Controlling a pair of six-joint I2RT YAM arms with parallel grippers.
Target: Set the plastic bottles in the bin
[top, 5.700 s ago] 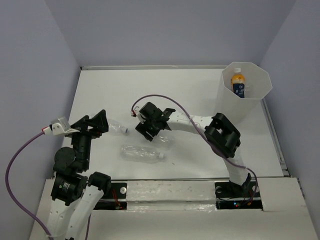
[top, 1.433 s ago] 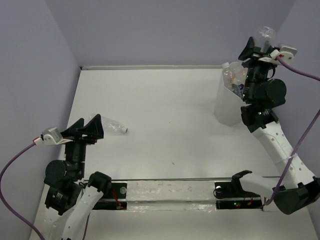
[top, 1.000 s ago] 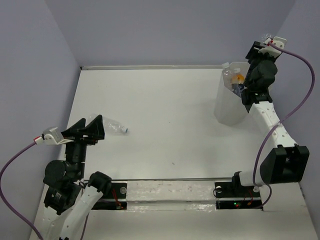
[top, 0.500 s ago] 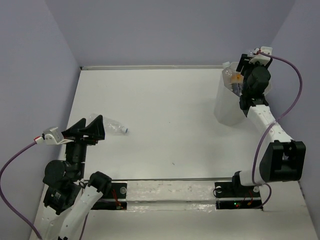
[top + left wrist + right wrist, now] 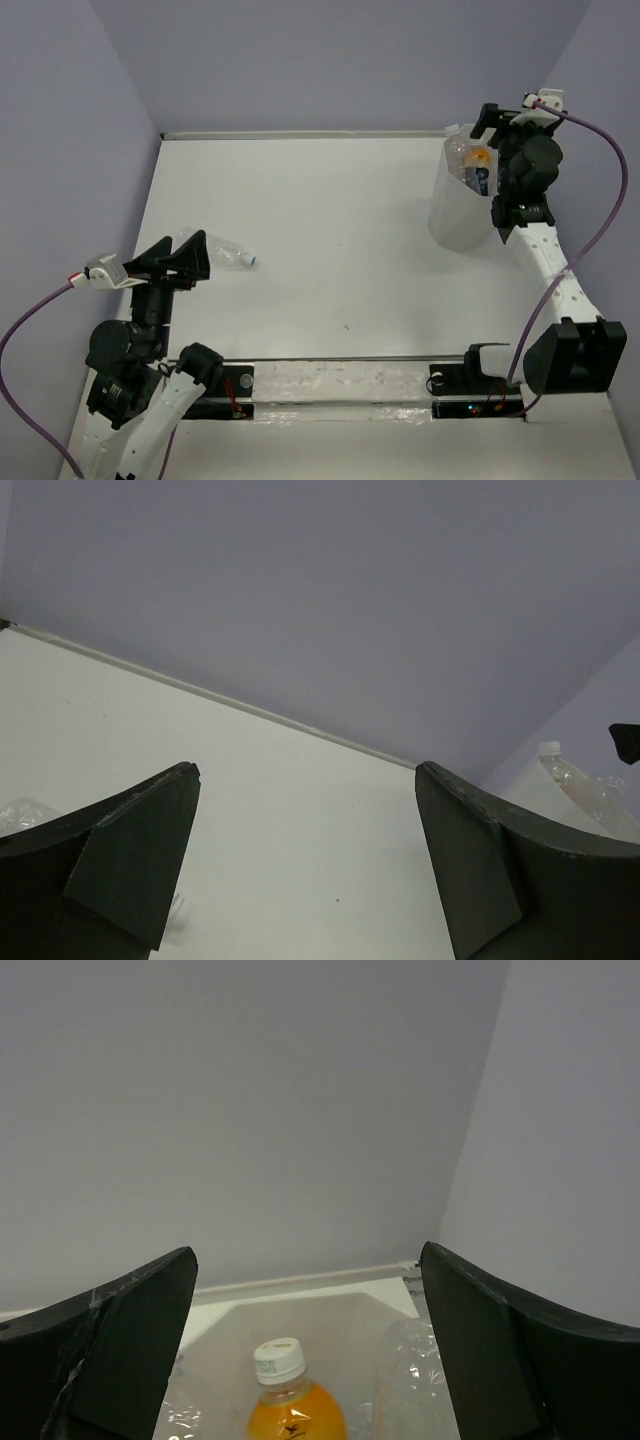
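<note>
Right gripper (image 5: 303, 1252) just sprung wide, empty, above tall translucent white bin (image 5: 455, 215); we log drop done; clear crinkled bottle (image 5: 222, 252) remains left

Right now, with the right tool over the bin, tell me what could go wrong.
1. The right tool hangs open close over the bin; a careless pull-back could knock it over.
2. A white-capped clear bottle pokes above the rim and might tip out.
3. The loose clear bottle lies on its side beside the left tool and may roll when grasped.
</note>
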